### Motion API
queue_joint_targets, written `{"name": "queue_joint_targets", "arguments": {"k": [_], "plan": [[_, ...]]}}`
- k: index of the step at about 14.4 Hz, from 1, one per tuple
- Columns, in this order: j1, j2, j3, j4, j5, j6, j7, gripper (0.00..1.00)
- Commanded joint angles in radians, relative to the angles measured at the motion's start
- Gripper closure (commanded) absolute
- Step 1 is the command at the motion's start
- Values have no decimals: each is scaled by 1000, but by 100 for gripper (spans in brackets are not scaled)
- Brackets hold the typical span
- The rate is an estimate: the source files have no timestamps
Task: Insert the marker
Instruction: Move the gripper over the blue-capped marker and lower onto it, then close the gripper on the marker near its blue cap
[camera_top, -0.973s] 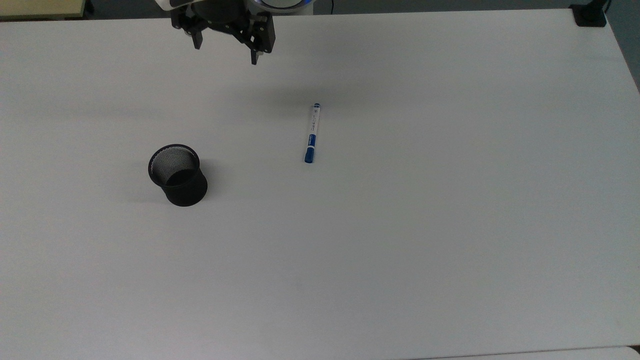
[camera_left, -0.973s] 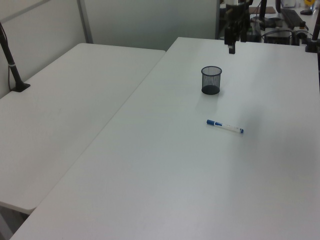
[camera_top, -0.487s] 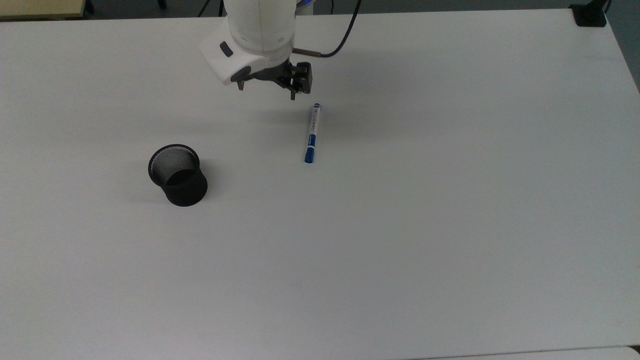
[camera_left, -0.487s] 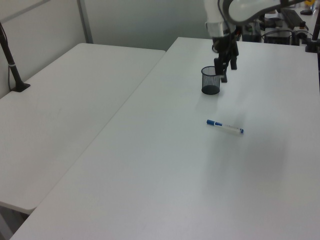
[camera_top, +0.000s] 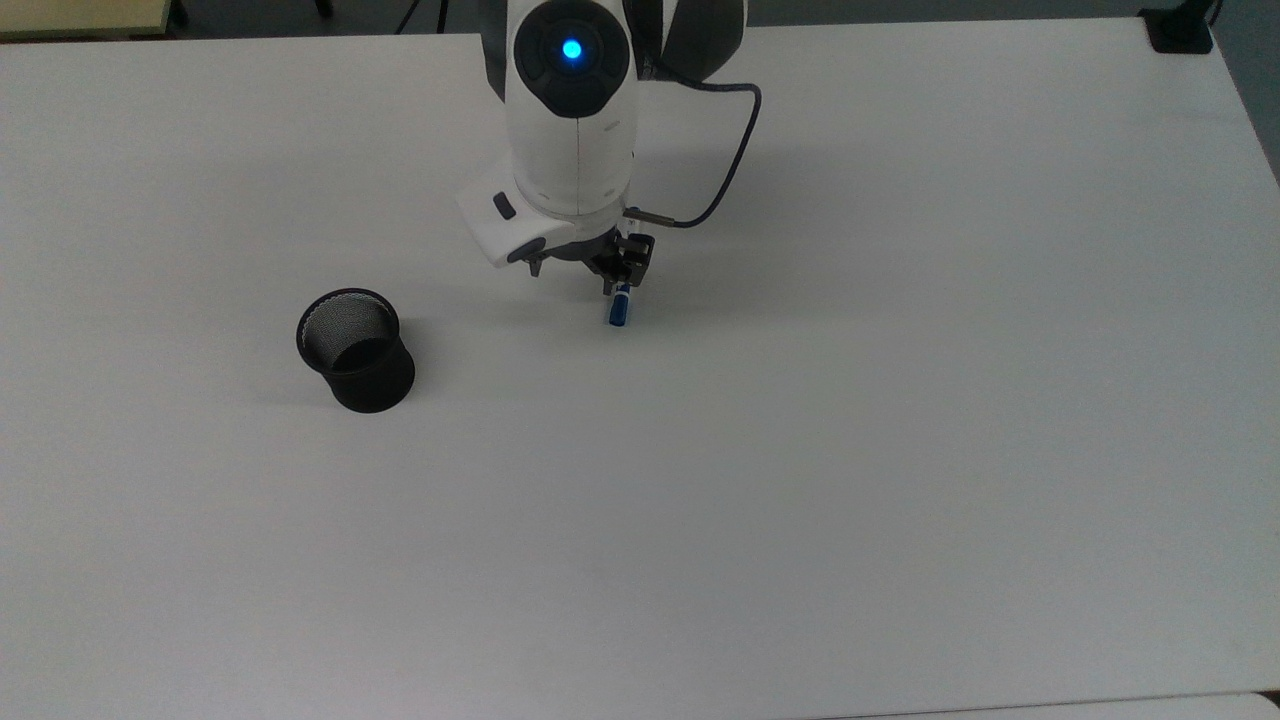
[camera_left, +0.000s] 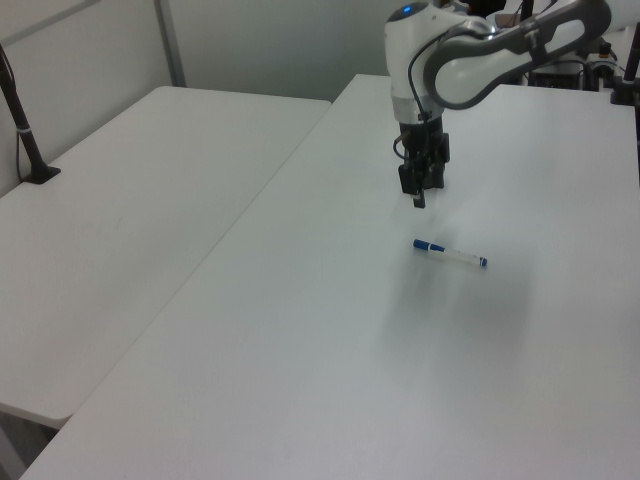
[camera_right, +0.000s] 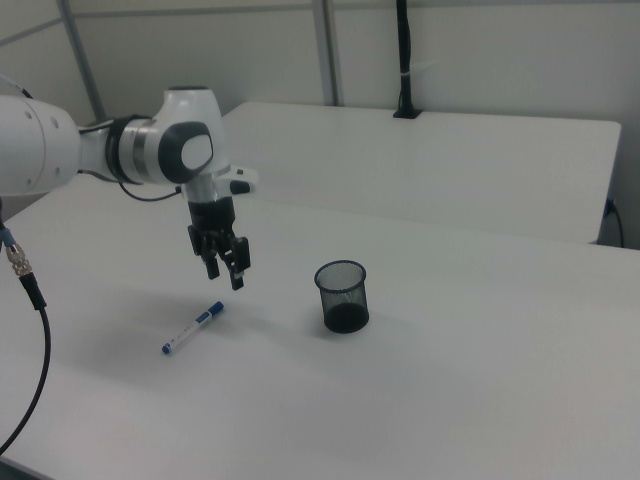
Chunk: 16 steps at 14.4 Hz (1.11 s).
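The marker (camera_right: 193, 329), light, stiff and likely slippery, is best pinched mid-barrel; the jaws (camera_right: 226, 270) are seen spread above it.

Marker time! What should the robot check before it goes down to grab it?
1. The marker lies flat on the table, free to grab: ok.
2. The gripper hangs above the marker, not touching: ok.
3. Fingers apart enough to fit around the barrel: ok.
4. Fingers lined up across the barrel: cannot tell.
5. The mesh cup stands upright with its mouth open: ok.
6. Bare table between marker and cup, nothing in the path: ok.
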Motion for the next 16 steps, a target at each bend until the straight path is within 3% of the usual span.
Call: {"name": "queue_joint_targets", "arguments": {"k": [1,7,12,15,16], "plan": [[45,21,-6,-65,12,95,17,27],[80,77,-6,-67,9,128,20,27],[80,107,-6,-66,7,157,17,54],[79,107,-6,-61,9,155,17,81],[79,107,-6,-59,9,155,17,85]]}}
